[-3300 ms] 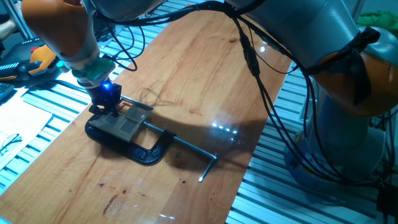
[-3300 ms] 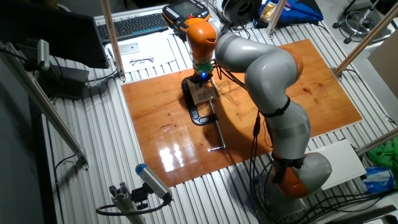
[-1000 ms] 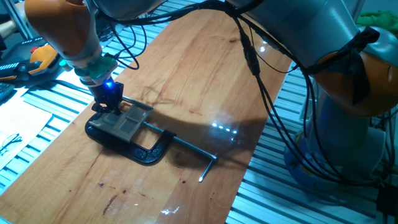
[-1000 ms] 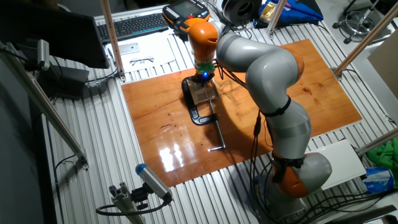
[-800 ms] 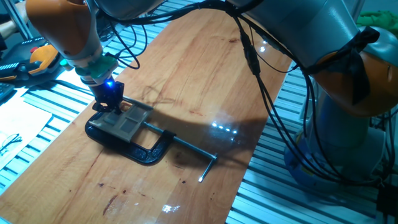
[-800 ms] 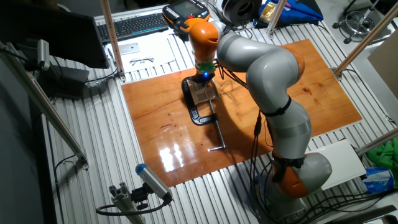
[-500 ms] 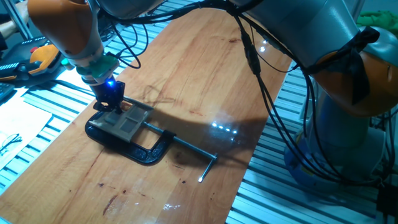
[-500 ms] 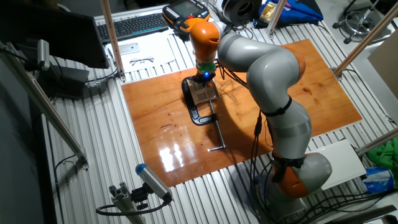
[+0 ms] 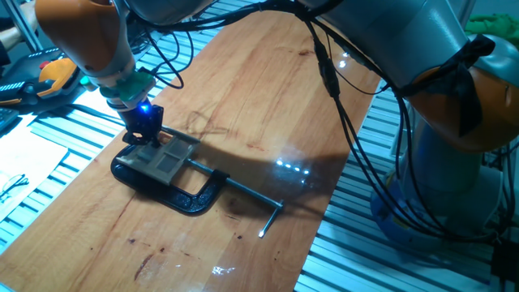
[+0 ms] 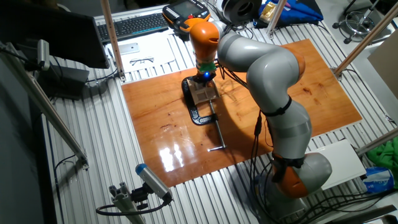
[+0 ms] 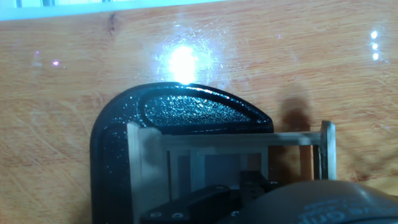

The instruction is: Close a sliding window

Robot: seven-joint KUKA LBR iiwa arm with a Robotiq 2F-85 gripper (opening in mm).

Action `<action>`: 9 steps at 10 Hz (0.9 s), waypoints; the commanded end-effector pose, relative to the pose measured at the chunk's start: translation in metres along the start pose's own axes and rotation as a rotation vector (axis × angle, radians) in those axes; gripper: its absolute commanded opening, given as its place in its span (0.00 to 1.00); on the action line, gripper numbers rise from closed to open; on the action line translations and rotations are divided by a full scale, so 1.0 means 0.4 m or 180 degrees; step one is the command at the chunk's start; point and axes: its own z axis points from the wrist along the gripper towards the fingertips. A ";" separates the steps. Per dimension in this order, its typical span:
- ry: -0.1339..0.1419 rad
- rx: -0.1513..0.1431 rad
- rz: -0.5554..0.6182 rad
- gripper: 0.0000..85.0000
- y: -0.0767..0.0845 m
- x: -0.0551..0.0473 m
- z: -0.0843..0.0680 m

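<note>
The sliding window (image 9: 165, 156) is a small pale wood frame with crossbars, held in a black C-clamp (image 9: 180, 195) on the wooden board. It also shows in the other fixed view (image 10: 203, 94) and in the hand view (image 11: 231, 149). My gripper (image 9: 145, 138) points down at the window's left end, its fingers close together and touching the frame. It shows in the other fixed view (image 10: 204, 81) under a blue light. In the hand view the dark fingertips (image 11: 251, 181) sit low over the panes, and the hand's body hides the window's lower part.
The clamp's steel screw rod (image 9: 243, 191) runs right to a cross handle (image 9: 271, 221). The board's left edge (image 9: 49, 191) borders slatted metal with papers. Cables (image 9: 340, 97) hang over the board's right side. A keyboard (image 10: 134, 25) lies behind the board.
The gripper has crept a little to the right along the window's left end over the last seconds. The clamp and rod have not moved.
</note>
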 end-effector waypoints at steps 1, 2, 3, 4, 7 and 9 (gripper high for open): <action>-0.0002 0.0007 -0.0004 0.00 -0.001 0.000 -0.002; -0.0002 0.0012 -0.0004 0.00 -0.002 0.000 -0.003; -0.0002 0.0016 -0.0004 0.00 -0.003 0.000 -0.004; -0.0003 0.0021 -0.0008 0.00 -0.004 0.001 -0.004; -0.0001 -0.0003 0.0005 0.00 -0.002 0.001 -0.007; 0.0014 -0.0065 0.0056 0.00 0.012 0.000 -0.027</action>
